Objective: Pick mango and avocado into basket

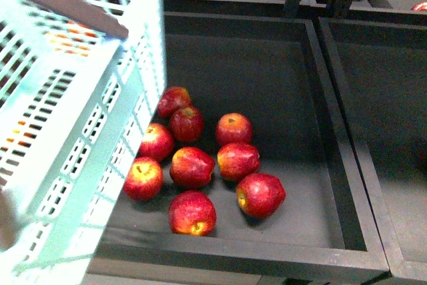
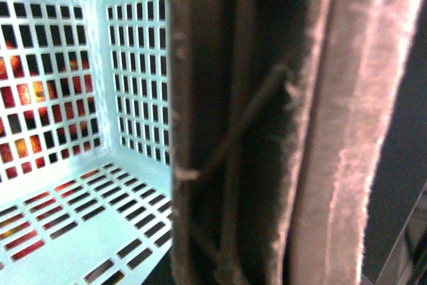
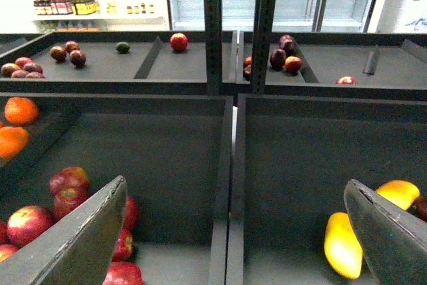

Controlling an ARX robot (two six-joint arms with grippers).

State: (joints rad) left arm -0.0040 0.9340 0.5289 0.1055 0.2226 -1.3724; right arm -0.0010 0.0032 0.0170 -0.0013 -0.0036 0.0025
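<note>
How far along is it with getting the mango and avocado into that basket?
Hardly started. Nothing looks done: the part of the basket floor shown by the left wrist view holds no fruit. In hand: the right gripper is open and empty, facing a bin where the mango lies. Left: both picks; a dark green fruit, likely the avocado, sits on the far shelf.

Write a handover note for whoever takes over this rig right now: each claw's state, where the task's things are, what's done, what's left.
Right claw: open, empty.
Left claw: holding the basket by its handle.
Basket: at the left in the front view, overlapping the apple bin; the inside that shows is empty.
Mango: in the bin next to the apple bin, beside a second yellow fruit.
Avocado: probably the dark green fruit on the rear shelf.
Done: nothing placed yet.
Left: both fruits.
</note>
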